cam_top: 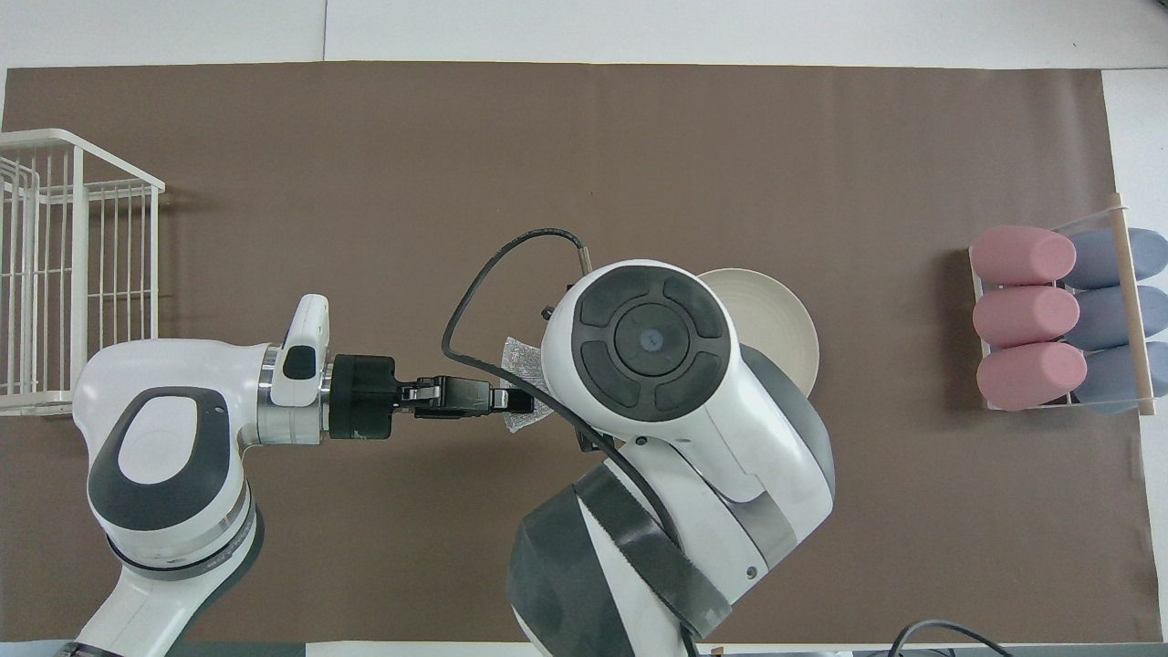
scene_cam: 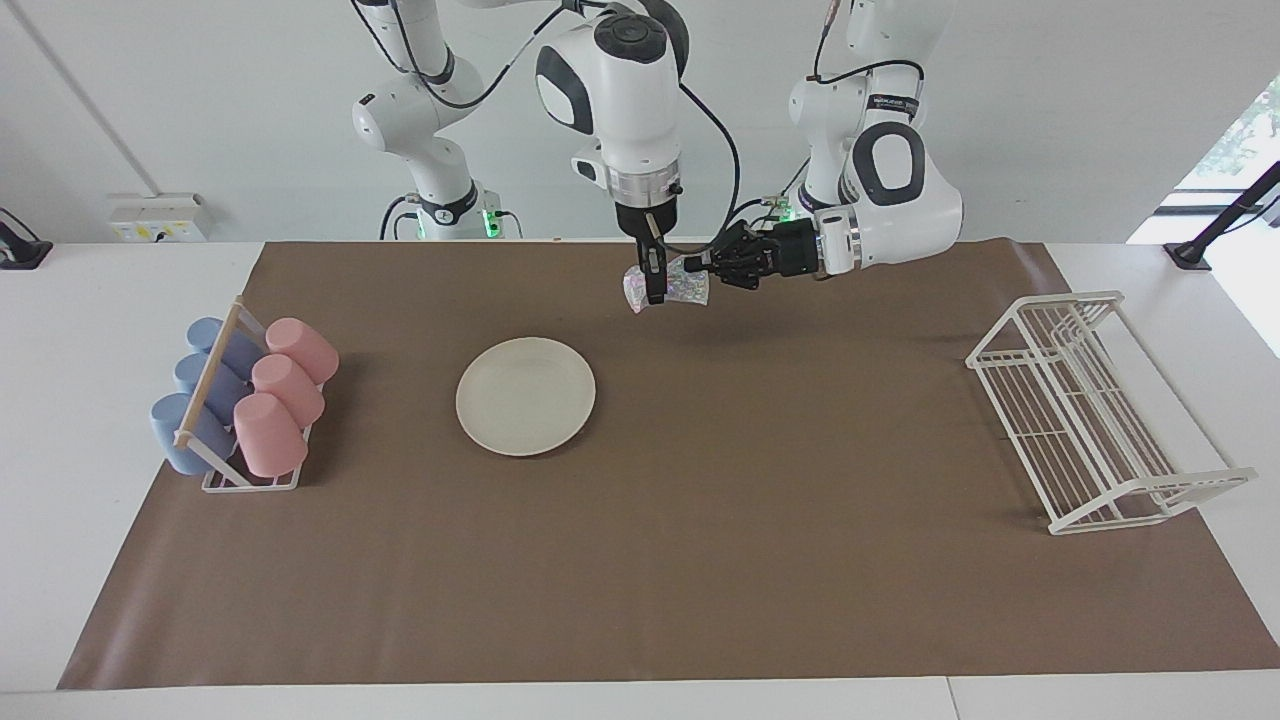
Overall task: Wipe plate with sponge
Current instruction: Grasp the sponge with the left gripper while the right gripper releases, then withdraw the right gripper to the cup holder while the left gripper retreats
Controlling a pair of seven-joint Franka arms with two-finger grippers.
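Facing view: I'm seeing the left gripper (scene_cam: 700,266) clamping the sponge (scene_cam: 686,280) in midair; the right gripper (scene_cam: 655,290) is touching it, grip unclear. The plate (scene_cam: 526,396) is lying bare. Overhead: cups (cam_top: 1024,315) are filling their rack (cam_top: 1131,301); the dish rack (cam_top: 73,274) is sitting at the left arm's end.

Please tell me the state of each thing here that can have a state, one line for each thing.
sponge: up in the air between both hands, gripped by the left hand.
left hand: shut on the sponge, reaching in sideways.
right hand: pointing down at the sponge.
plate: flat on the brown mat, nothing on it.
cups: lying in their rack.
white wire rack: empty.
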